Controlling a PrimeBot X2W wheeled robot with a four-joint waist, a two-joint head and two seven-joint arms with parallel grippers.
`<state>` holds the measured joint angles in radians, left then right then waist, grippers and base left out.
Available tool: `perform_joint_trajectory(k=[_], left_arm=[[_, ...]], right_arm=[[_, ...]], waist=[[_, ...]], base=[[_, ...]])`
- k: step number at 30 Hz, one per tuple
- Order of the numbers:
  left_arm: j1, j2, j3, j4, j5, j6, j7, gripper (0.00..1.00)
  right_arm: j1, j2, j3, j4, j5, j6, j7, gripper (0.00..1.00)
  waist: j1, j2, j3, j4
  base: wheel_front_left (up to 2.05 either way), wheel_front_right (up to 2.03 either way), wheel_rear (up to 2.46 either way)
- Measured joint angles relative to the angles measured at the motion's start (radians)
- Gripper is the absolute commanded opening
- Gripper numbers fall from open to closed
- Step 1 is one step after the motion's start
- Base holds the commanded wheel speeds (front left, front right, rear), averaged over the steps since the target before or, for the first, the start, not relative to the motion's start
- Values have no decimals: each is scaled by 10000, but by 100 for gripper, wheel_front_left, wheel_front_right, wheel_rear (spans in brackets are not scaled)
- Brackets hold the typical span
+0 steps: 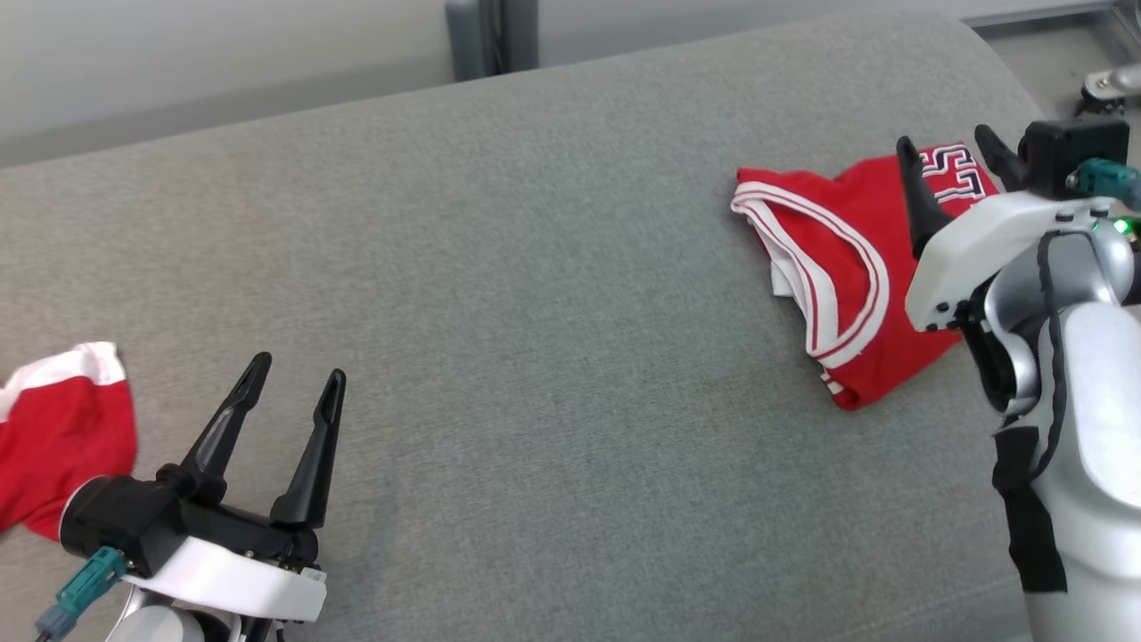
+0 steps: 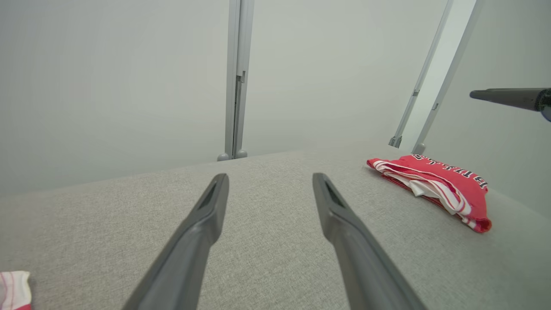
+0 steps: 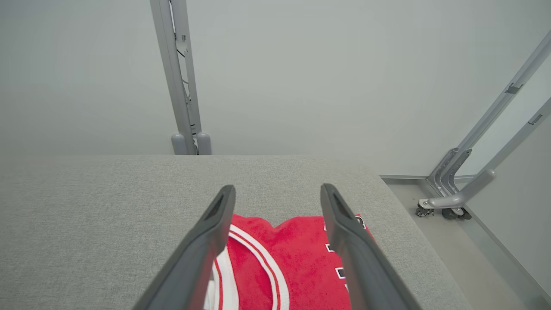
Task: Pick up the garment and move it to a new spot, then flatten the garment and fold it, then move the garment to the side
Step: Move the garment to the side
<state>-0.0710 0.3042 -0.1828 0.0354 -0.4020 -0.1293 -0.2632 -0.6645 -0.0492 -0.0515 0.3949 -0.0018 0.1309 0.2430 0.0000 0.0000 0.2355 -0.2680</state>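
Right gripper (image 1: pixel 943 138) stands with jaws wide apart and nothing between them, positioned over the right-hand part of the folded garment (image 1: pixel 838 259). In the right wrist view the two dark fingers (image 3: pixel 206 241) frame the red cloth (image 3: pixel 297 258) below them. In the left wrist view one right finger (image 2: pixel 508 97) sits clear above the garment (image 2: pixel 434 185), not touching it.

Garment: red jersey with white-and-red striped trim and dark lettering. It lies folded into a compact bundle near the far right end of the grey fabric surface (image 1: pixel 535 267).

Left gripper (image 1: pixel 299 367) is also spread open and empty, fingers pointing away over bare fabric at the near left, well apart from the garment.

A second red-and-white cloth (image 1: pixel 53 437) lies at the left edge, just beside the left wrist. Its corner shows at the bottom left of the left wrist view (image 2: pixel 13 288).

Grey metal frame posts (image 3: pixel 183 77) stand behind the surface; a caster (image 3: pixel 450 213) rests on the floor to the right.
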Motion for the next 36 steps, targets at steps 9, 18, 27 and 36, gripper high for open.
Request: perform_joint_trajectory(k=[9,18,27,36], left_arm=[[97,-497,594,453,169,73,-2,100],[407,-894,1172,750,447,128,-2,100],[794,-1239,1603,882,617,148,-2,100],[1099,-1517,1914,895,849,98,-2,100]], right_arm=[[1309,12,606,-485,763,0,-1007,100],[2996,0,182,-769,1011,0,-2633,100],[4602,0,-140,-840,1204,-2,-4251,100],[5760,13,303,-951,1534,-2,-4943,100]], waist=[[0,0,-881,890],[0,0,-1760,2164],[0,0,-2399,3068],[0,0,-2575,3300]], base=[[0,0,0],[0,0,0],[0,0,0],[0,0,0]])
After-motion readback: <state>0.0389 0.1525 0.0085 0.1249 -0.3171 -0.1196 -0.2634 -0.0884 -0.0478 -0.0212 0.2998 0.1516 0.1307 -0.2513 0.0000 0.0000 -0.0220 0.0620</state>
